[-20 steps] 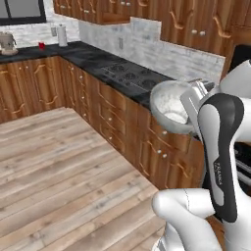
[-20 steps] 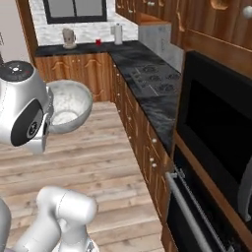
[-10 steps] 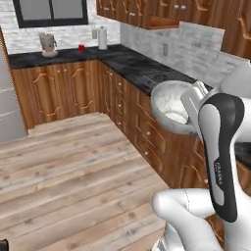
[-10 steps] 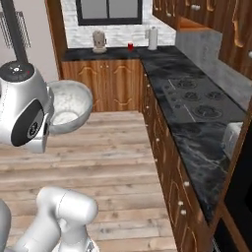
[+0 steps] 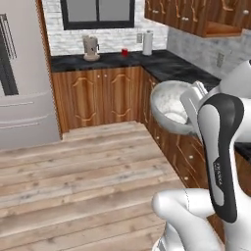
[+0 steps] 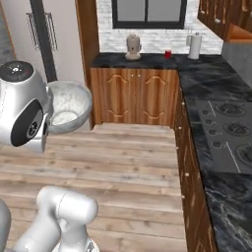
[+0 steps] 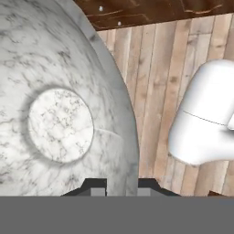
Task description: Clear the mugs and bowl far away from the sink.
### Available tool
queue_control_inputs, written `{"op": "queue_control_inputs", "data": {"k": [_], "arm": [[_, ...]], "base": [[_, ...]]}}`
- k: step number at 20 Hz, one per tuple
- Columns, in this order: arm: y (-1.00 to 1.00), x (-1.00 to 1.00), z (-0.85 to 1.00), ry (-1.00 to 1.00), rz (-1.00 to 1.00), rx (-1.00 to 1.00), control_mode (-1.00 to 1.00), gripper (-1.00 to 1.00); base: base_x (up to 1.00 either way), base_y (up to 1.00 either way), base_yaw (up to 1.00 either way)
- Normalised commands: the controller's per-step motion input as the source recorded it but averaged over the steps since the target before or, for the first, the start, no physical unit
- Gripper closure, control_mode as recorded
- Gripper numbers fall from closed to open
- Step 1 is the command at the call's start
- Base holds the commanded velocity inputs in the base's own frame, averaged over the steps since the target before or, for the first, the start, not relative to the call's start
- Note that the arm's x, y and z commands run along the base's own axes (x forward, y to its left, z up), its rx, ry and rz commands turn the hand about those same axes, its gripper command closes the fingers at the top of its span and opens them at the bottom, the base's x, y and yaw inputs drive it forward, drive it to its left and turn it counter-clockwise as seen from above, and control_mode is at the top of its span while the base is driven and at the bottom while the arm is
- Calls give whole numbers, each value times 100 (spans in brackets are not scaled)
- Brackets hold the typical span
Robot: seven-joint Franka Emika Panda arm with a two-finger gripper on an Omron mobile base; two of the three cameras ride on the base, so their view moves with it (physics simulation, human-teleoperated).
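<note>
The gripper (image 7: 118,186) is pinching the rim of the marble bowl (image 7: 59,114) at the frame's bottom. The red mug (image 5: 124,52) is sitting on the counter (image 5: 162,61) at upper center.

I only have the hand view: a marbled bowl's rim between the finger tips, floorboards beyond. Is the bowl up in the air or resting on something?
Observer: In the air. The base views show the bowl held beside the arm, over the wooden floor.
Reviewer: Any mug around?
Observer: A red mug stands on the far counter under the window, between a coffee machine and a paper towel roll.
Reviewer: And to the right?
Observer: A cooktop is set into the black counter along that side.
</note>
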Motion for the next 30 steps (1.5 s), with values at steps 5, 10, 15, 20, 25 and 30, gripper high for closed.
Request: {"op": "queue_control_inputs", "data": {"k": [5, 10, 15, 20, 25, 30], "arm": [[0, 0, 0, 0, 0, 0, 100, 100], [0, 0, 0, 0, 0, 0, 100, 100], [0, 0, 0, 0, 0, 0, 100, 100], [0, 0, 0, 0, 0, 0, 100, 100], [0, 0, 0, 0, 0, 0, 100, 100], [0, 0, 0, 0, 0, 0, 100, 100]], "base": [[100, -9, 8], [100, -8, 7], [100, -33, 6], [100, -41, 6], [100, -51, 7], [100, -54, 9]]}}
